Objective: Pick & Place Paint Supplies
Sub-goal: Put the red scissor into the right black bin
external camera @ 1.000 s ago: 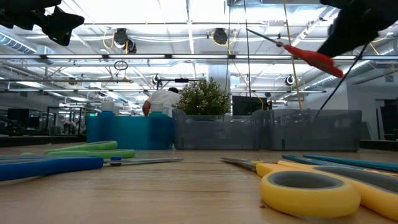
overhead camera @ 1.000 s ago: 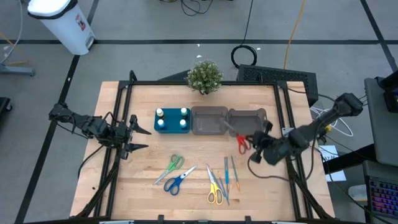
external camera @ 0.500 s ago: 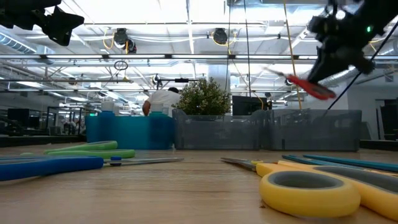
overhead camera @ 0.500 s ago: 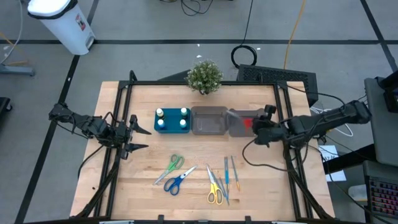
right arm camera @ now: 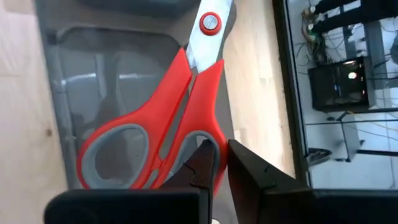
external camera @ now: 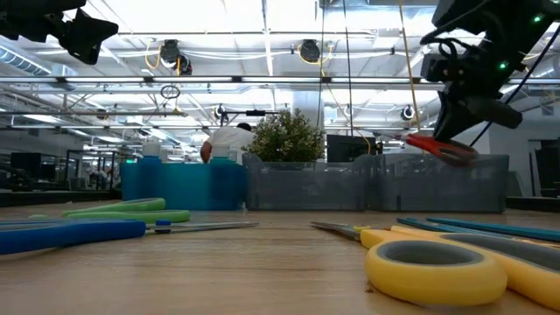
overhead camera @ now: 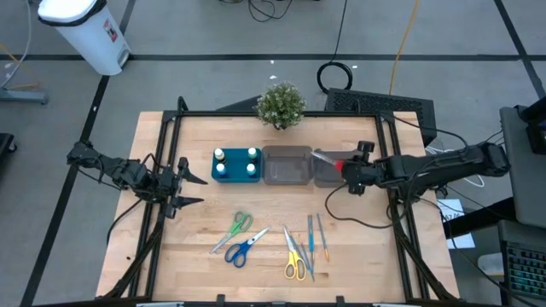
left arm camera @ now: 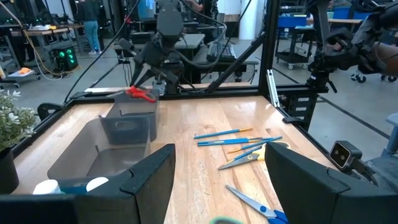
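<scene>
My right gripper (overhead camera: 348, 173) hovers over the right grey bin (overhead camera: 331, 176), shut on the red-handled scissors (overhead camera: 334, 165). In the low view the scissors (external camera: 442, 147) hang just above the bin's rim. Green scissors (overhead camera: 240, 223), blue scissors (overhead camera: 246, 246), yellow scissors (overhead camera: 293, 258) and thin blue sticks (overhead camera: 312, 238) lie flat on the table's near half. Several white-capped bottles (overhead camera: 219, 154) stand in the teal tray (overhead camera: 235, 162). My left gripper (overhead camera: 189, 188) waits open at the table's left edge. My right gripper (right arm camera: 221, 155) pinches the rim of one red handle loop (right arm camera: 214, 138), one finger (right arm camera: 200, 167) inside the loop and the other (right arm camera: 249, 169) outside it. The scissors are lifted clear and lie nearly level, blades shut, their pivot end (right arm camera: 210, 23) pointing away from the fingers over the bin.
A second grey bin (overhead camera: 287, 165) sits between the teal tray and the right bin. A small potted plant (overhead camera: 280, 104) stands at the far edge. A black frame rail (overhead camera: 388, 162) runs along the table's right side. Bare wood lies between the bins and the scissors.
My right gripper has carried the red scissors from over the open table toward the far edge, over the right bin. It has come down, so the scissors, which tilted high before, hang nearly level just above the bin's rim.
</scene>
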